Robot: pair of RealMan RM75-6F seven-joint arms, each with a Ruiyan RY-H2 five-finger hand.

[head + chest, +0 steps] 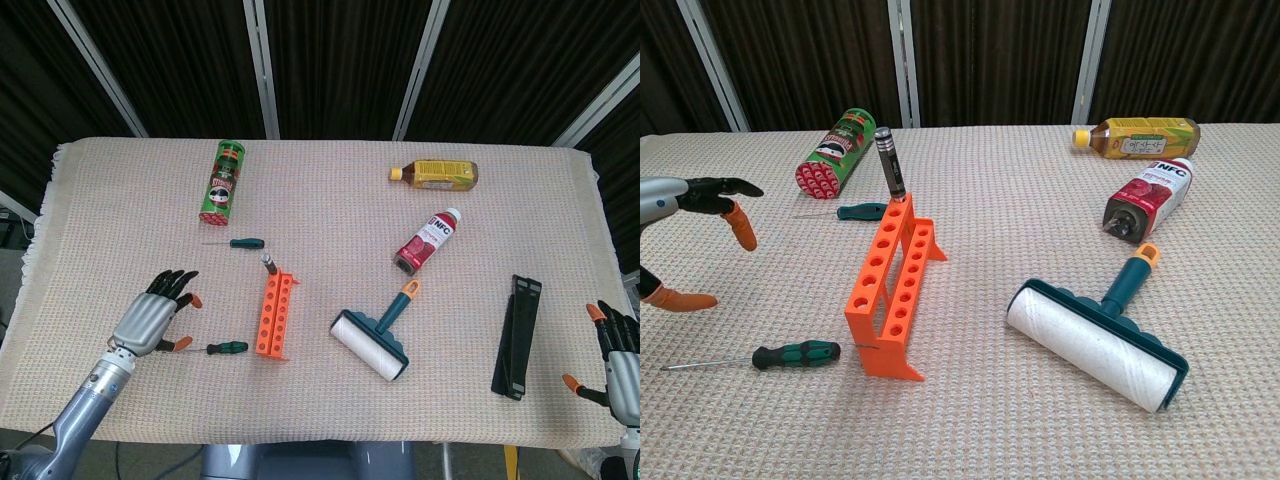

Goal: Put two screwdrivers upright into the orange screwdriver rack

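"NFC" on the red bottle [1148,196]'s white label. Pringles face logo, lettering too small to read, on the green can [835,152]. Yellow bottle [1137,136]: print illegible.

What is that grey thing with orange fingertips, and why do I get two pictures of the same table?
That grey thing is the left robot hand, on a metal arm. It is open and holds nothing. The right robot hand, also empty, peeks in at the table's edge.

One picture looks down from the robot's head, the other looks forward from its chest.

On the beige woven cloth stands an orange plastic screwdriver rack with one dark marker pen already upright in it. Two green-handled screwdrivers lie flat: one near the left hand, one behind the rack. There are also a green crisp can, two bottles lying down, a lint roller and a flat black bar.
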